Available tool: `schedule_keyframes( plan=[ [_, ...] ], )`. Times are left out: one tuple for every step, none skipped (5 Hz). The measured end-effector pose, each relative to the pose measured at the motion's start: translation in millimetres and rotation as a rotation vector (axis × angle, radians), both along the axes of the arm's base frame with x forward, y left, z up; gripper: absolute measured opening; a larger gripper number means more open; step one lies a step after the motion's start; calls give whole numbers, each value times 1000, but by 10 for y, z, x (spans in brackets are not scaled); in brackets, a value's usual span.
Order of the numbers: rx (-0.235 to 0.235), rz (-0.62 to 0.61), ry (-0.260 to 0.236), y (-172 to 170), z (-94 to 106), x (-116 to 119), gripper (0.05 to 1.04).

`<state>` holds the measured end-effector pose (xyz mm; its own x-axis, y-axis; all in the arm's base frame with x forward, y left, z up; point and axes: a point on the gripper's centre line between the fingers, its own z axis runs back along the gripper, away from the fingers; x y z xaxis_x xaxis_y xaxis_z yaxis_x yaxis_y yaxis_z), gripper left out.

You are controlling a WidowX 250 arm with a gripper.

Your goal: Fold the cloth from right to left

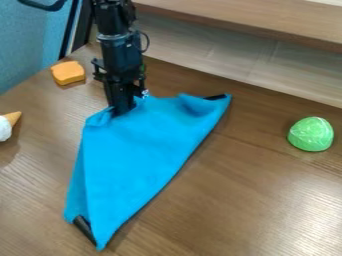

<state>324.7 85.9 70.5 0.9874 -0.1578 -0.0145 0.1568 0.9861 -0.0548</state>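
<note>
The blue cloth [137, 160] lies folded over in a rough triangle on the brown wooden table [234, 185]. One of its corners points toward the front edge of the view, another to the upper right, and small black parts show at both. My gripper [120, 111] hangs down at the cloth's upper left corner, its tips touching the fabric, which is bunched and creased around them. The cloth is pinched between the tips.
An orange block [68, 73] sits at the upper left, left of the arm. At the left edge is an ice cream cone toy [8, 125]. A green rounded object [310, 134] stands at the right. A pale wooden ledge [267, 25] runs along the back.
</note>
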Motion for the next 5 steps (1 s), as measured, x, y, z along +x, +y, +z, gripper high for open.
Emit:
schedule_keyframes(
  plan=[
    [4, 26, 16, 96, -65, -84, 269],
    [3, 21, 17, 85, -115, -112, 520],
    [-28, 11, -13, -24, -60, -105, 850],
    [-41, 13, -59, -79, 102, -101, 1001],
    [-34, 19, -108, -142, 318, -105, 1001]
  ],
)
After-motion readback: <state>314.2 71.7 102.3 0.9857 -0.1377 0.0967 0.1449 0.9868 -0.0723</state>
